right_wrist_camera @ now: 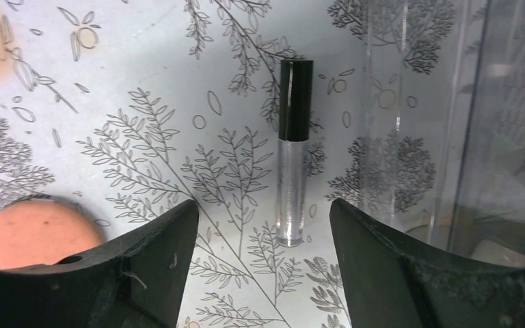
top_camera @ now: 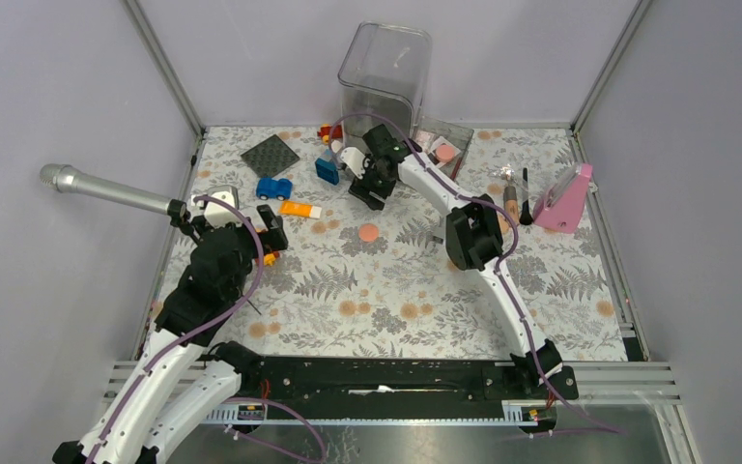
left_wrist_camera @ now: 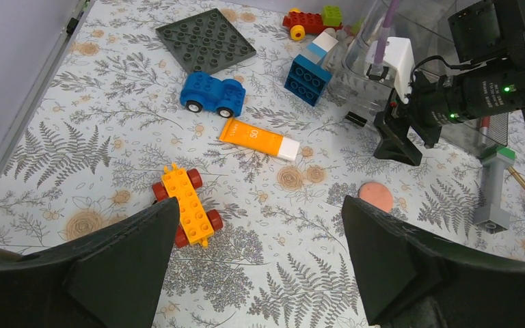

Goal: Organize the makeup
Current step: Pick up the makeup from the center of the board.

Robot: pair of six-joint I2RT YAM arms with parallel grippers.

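Note:
My right gripper (top_camera: 371, 189) (right_wrist_camera: 263, 205) hangs open, low over the mat beside the clear bin (top_camera: 385, 72). A clear lip-gloss tube with a black cap (right_wrist_camera: 292, 157) lies flat just beyond its fingertips, with nothing between the fingers. A coral-pink disc (right_wrist_camera: 34, 232) (top_camera: 369, 233) lies to its left. My left gripper (left_wrist_camera: 260, 219) (top_camera: 269, 242) is open and empty above the mat. An orange cream tube (left_wrist_camera: 258, 139), a grey tube with a green cap (left_wrist_camera: 493, 188), brushes (top_camera: 514, 193) and a clear palette (top_camera: 442, 147) lie around.
Toys lie at the back left: a blue car (top_camera: 273, 188), a grey baseplate (top_camera: 271, 155), a blue block (top_camera: 327, 170) and an orange car (left_wrist_camera: 186, 205) by my left finger. A silver microphone (top_camera: 106, 189) juts in from the left. A pink stand (top_camera: 565, 201) sits at the right.

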